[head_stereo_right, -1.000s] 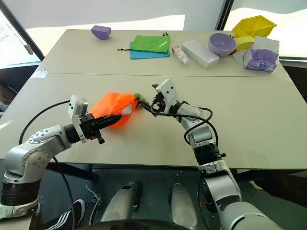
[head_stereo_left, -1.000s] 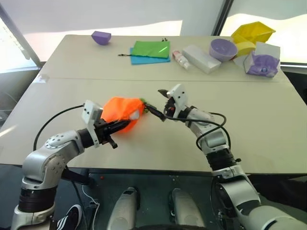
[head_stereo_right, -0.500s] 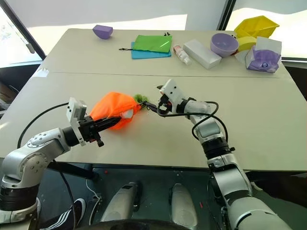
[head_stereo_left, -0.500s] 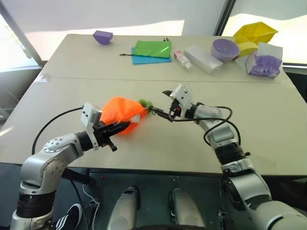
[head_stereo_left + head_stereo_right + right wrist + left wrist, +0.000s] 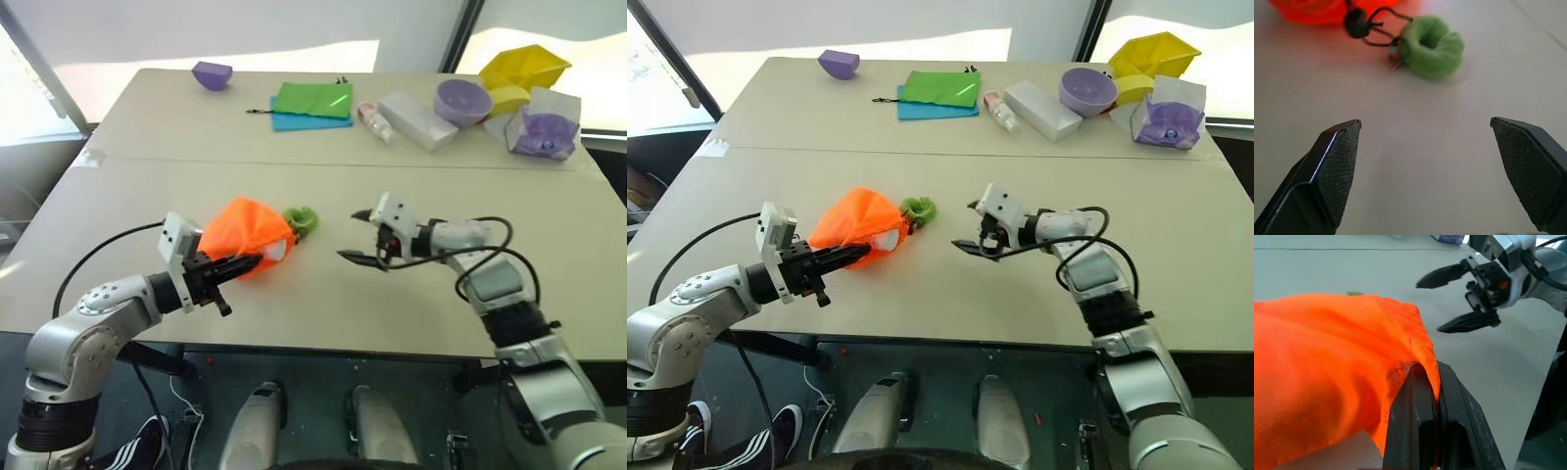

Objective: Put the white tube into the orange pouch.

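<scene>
Jaws: your left gripper (image 5: 1425,396) is pinching the orange pouch (image 5: 247,226) | your right gripper (image 5: 364,235) is gaping wide (empty), sitting apart from the green pom-pom (image 5: 302,217).

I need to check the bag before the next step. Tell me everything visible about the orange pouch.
The orange pouch is bright neon-orange soft fabric, bunched into a crumpled mound on the near half of the table. A bit of white shows at its right-hand end. A thin dark cord with a black toggle runs from that end to a fuzzy green pom-pom, which lies on the table beside it. The left tool is shut on a fold of its fabric. The right tool stands open, apart from it.
</scene>
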You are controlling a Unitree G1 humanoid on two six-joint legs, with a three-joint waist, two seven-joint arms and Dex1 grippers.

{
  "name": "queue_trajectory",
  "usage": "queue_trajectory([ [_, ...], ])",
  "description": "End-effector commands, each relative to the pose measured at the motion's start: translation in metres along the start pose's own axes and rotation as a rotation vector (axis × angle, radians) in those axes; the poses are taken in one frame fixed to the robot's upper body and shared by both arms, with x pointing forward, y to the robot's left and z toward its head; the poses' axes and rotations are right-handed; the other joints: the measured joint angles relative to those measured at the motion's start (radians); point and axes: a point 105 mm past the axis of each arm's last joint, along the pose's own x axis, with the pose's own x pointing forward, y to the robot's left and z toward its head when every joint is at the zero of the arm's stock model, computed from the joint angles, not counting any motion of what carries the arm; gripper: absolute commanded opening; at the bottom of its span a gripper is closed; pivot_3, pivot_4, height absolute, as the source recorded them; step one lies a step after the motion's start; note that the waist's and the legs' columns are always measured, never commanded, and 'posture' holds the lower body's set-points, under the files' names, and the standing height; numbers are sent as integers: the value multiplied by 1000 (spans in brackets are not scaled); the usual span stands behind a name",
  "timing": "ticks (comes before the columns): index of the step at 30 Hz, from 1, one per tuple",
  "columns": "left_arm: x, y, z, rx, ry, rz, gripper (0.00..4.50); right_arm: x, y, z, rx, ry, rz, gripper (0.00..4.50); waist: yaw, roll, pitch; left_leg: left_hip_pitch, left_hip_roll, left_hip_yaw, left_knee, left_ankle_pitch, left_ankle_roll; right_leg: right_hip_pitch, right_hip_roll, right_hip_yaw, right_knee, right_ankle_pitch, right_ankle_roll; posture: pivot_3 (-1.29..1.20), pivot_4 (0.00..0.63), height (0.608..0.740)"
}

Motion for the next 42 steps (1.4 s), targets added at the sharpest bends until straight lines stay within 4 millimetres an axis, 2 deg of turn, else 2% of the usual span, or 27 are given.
queue_trajectory([
  [1,1,-6,10,46,-33,-18,0,0,8,31,-48,-90,53,4430,-7,0,0,0,0,0,0,0,0,0,0,0,0,0,0,0,150,740],
  [4,1,-5,12,49,-36,-20,0,17,-36,52,-47,-203,-254,4430,-21,0,0,2,2,0,0,0,0,0,3,0,0,1,-5,0,150,740],
  [5,1,-5,12,50,-35,-22,0,24,-47,59,30,-262,-339,4430,-24,0,0,2,2,0,0,1,-1,0,3,0,0,1,-6,0,150,740],
  [6,1,-5,12,49,-35,-23,0,30,-50,63,66,-293,-369,4430,-24,0,0,2,2,0,0,1,-1,0,4,0,0,2,-7,0,150,740],
  [8,1,-6,12,41,-32,-28,0,42,-49,72,100,-346,-399,4430,-23,0,0,2,2,-1,0,2,-2,0,5,0,1,2,-7,0,150,740],
  [12,2,-6,12,44,-36,-26,0,83,-33,71,185,-326,-405,4430,-18,0,0,1,0,-1,-1,3,-2,0,3,0,0,3,-4,0,150,740],
  [14,2,-6,12,45,-36,-25,0,97,-25,70,231,-311,-382,4430,-19,0,0,1,0,-1,-3,3,-2,-1,2,0,0,4,-3,0,150,740],
  [17,2,-8,12,42,-35,-26,0,112,-20,63,202,-232,-402,4430,-20,0,0,1,0,0,-6,4,-3,-3,3,0,0,4,-3,0,150,740],
  [25,4,-9,11,40,-45,-22,0,113,-29,33,263,-89,-426,4430,-24,0,0,2,0,0,-7,5,-5,-3,4,0,2,4,-3,0,150,740],
  [28,4,-10,11,38,-46,-21,0,116,-16,24,258,-43,-336,4430,-23,0,0,2,0,0,-7,5,-4,-3,4,0,2,4,-3,0,150,740],
  [31,5,-9,11,40,-47,-20,0,118,-3,24,261,-33,-249,4430,-24,0,0,4,0,0,-7,5,-4,-2,4,0,2,4,-3,0,150,740],
  [33,6,-9,11,42,-48,-22,0,117,-4,23,269,-31,-246,3911,-25,0,0,5,0,0,-7,5,-4,-1,4,0,2,4,-3,0,150,740],
  [35,6,-10,12,43,-50,-23,0,116,-5,23,261,-29,-250,3154,-25,0,0,5,0,0,-7,5,-4,0,4,0,2,4,-3,0,150,740],
  [41,7,-7,12,53,-50,-19,0,102,-21,37,278,-130,-319,24,-21,0,0,6,0,0,-7,5,-4,1,4,0,2,4,-3,0,150,740],
  [42,7,-7,12,55,-49,-18,0,96,-25,43,298,-174,-329,24,-19,0,0,6,0,0,-7,5,-4,1,4,0,2,3,-4,0,150,740],
])
